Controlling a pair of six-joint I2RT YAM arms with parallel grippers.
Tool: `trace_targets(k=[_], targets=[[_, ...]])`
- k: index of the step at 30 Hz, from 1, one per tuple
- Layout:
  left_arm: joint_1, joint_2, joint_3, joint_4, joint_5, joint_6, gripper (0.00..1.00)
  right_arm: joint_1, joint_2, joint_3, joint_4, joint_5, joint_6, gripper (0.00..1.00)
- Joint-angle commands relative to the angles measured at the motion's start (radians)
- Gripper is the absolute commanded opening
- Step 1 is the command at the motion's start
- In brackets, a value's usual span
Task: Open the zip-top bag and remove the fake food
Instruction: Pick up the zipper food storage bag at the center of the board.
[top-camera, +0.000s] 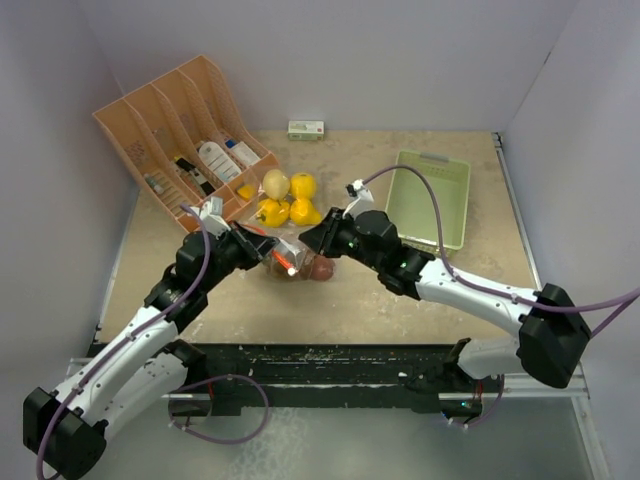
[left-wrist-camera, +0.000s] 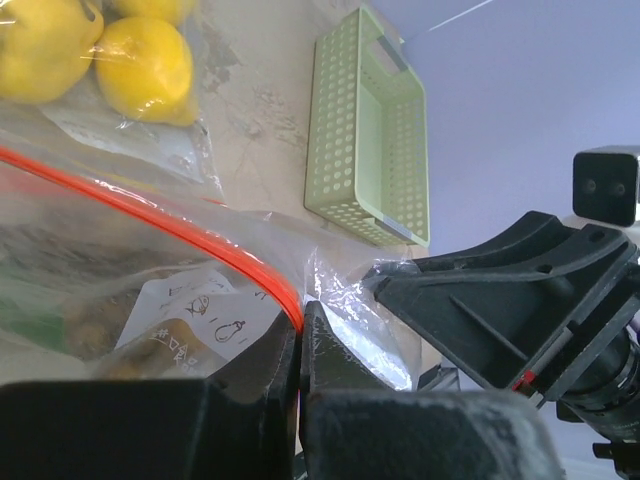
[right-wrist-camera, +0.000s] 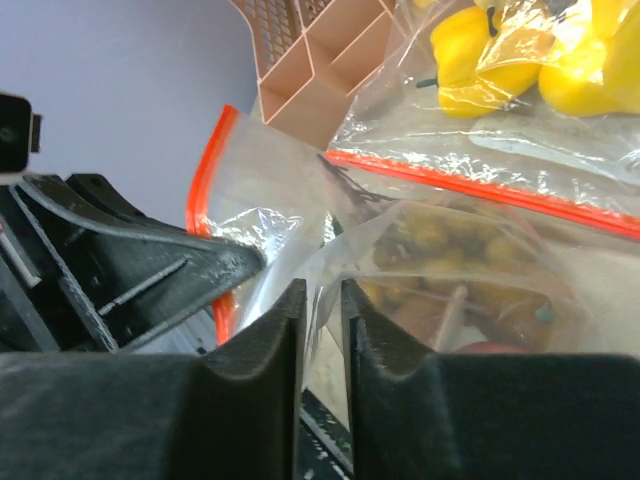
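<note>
The zip-top bag (top-camera: 292, 262) lies in the middle of the table (top-camera: 360, 305), and both arms meet over it. The left gripper (left-wrist-camera: 300, 322) is pinched tight on the bag's edge, right on the red zip strip (left-wrist-camera: 150, 205). The right gripper (right-wrist-camera: 320, 300) is opening around the clear plastic at the bag's mouth, just beside the left one. Brown and red fake food (right-wrist-camera: 450, 270) is still inside the bag. Yellow fake food (top-camera: 287, 200) sits just past the bag, close to the orange rack (top-camera: 180, 135). Clear plastic shows around the yellow pieces, and they are in a bag of their own. The green basket (top-camera: 433, 195) is off to the right, well apart from the bag. There is bare table between the bag and the basket, and more on the near side by the arms. Walls close in the table's left, back and right edges.
</note>
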Motion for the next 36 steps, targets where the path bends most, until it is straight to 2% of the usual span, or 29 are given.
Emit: trace_targets(k=[1, 3, 6, 9, 11, 14, 20, 26, 28, 31, 36], targets=[[-0.006, -0.005, 0.058, 0.024, -0.022, -0.036, 0.0, 0.009, -0.088, -0.011, 0.038, 0.04, -0.105, 0.32], [-0.006, 0.003, 0.102, -0.025, -0.042, -0.032, 0.0, 0.025, -0.15, -0.036, 0.051, 0.083, -0.183, 0.46], [-0.006, 0.035, 0.199, -0.139, -0.075, -0.014, 0.0, 0.036, -0.278, -0.111, 0.103, 0.145, -0.298, 0.6], [-0.006, 0.075, 0.289, -0.236, -0.095, -0.025, 0.0, 0.036, -0.386, -0.188, 0.156, 0.122, -0.417, 0.76], [-0.006, 0.1, 0.322, -0.265, -0.094, -0.052, 0.0, 0.038, -0.42, -0.23, 0.194, 0.037, -0.533, 0.84], [-0.006, 0.139, 0.376, -0.328, -0.083, -0.126, 0.0, 0.059, -0.421, -0.223, 0.141, -0.025, -0.652, 0.89], [-0.006, 0.245, 0.493, -0.452, -0.014, -0.171, 0.0, 0.182, -0.389, -0.218, 0.094, 0.072, -0.883, 0.93], [-0.006, 0.268, 0.507, -0.449, 0.012, -0.194, 0.01, 0.246, -0.312, -0.184, 0.094, 0.168, -0.969, 0.92], [-0.006, 0.273, 0.508, -0.443, 0.03, -0.195, 0.01, 0.251, -0.282, -0.166, 0.096, 0.212, -0.982, 0.87], [-0.006, 0.28, 0.5, -0.427, 0.058, -0.194, 0.01, 0.256, -0.233, -0.126, 0.072, 0.259, -0.998, 0.69], [-0.006, 0.285, 0.468, -0.436, 0.058, -0.183, 0.02, 0.26, -0.231, -0.119, 0.126, 0.225, -1.015, 0.67]])
